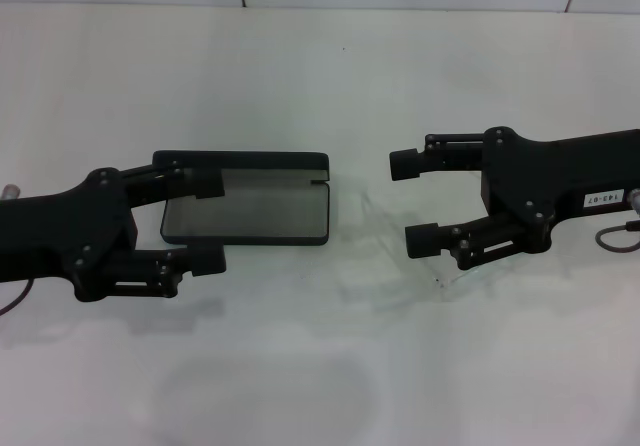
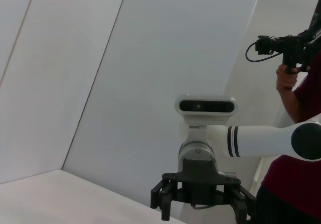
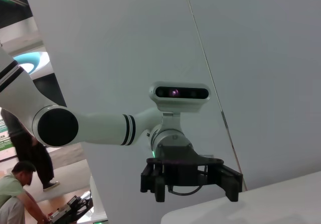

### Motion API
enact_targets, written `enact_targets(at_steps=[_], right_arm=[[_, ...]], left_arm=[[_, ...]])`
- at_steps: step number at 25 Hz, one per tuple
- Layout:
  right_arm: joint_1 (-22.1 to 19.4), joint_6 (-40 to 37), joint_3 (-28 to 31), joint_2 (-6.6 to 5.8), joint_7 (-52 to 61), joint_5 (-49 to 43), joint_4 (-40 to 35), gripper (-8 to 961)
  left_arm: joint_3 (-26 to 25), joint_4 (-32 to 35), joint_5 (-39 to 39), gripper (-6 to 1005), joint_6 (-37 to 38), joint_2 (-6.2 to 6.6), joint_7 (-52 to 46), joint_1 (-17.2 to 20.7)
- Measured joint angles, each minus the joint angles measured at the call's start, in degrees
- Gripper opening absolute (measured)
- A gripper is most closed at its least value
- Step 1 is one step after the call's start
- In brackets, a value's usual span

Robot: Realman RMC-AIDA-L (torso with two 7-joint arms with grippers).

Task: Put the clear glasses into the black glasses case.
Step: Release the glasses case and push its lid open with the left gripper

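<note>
The white table (image 1: 320,366) carries everything, and the black glasses case (image 1: 246,202) serves as the landmark on it: it lies open, the grey lining facing up and the lid folded back on its far side.

The left gripper (image 1: 208,221) sits at the case's left end with its jaws spread, one finger over the lid edge and the other just off the near corner, grasping nothing. The right gripper (image 1: 415,202) hovers to the right of the case, apart from it, its jaws likewise spread and empty.

The clear glasses (image 1: 400,246) lie on the table just right of the case, under and between the right gripper's fingers; they show only as faint outlines and a glinting temple tip.

The main risk, as I judge it, is the frame's transparency and thinness: a close aimed slightly off could pinch one temple, skid the glasses away, or nudge the case. The left gripper could also shift the case if it closes on the lid.
</note>
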Motion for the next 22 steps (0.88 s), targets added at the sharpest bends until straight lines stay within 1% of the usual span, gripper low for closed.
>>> enact_targets(at_steps=[7, 14, 16, 19, 22], right_arm=[[-0.1, 0.0, -0.1, 0.08, 0.0, 0.1, 0.0, 885], [-0.7, 0.0, 0.0, 0.08, -0.4, 0.4, 0.1, 885], [-1.2, 0.2, 0.3, 0.04, -1.0, 1.3, 0.2, 885], [-3.1, 2.1, 0.7, -0.28, -2.1, 4.3, -0.1, 884], [-5.9, 4.7, 0.9, -0.62, -3.1, 8.5, -1.1, 884]], left_arm=[[0.0, 0.0, 0.0, 887, -0.1, 0.01, 0.0, 0.0], [-0.2, 0.1, 0.0, 885, -0.2, -0.32, -0.1, -0.1], [-0.6, 0.4, -1.1, 885, -0.2, -0.37, -0.6, -0.3], [-1.2, 2.5, -4.1, 884, -0.3, -0.09, -5.1, -1.6], [-3.6, 7.0, -5.4, 884, -0.7, 0.31, -11.6, -3.7]])
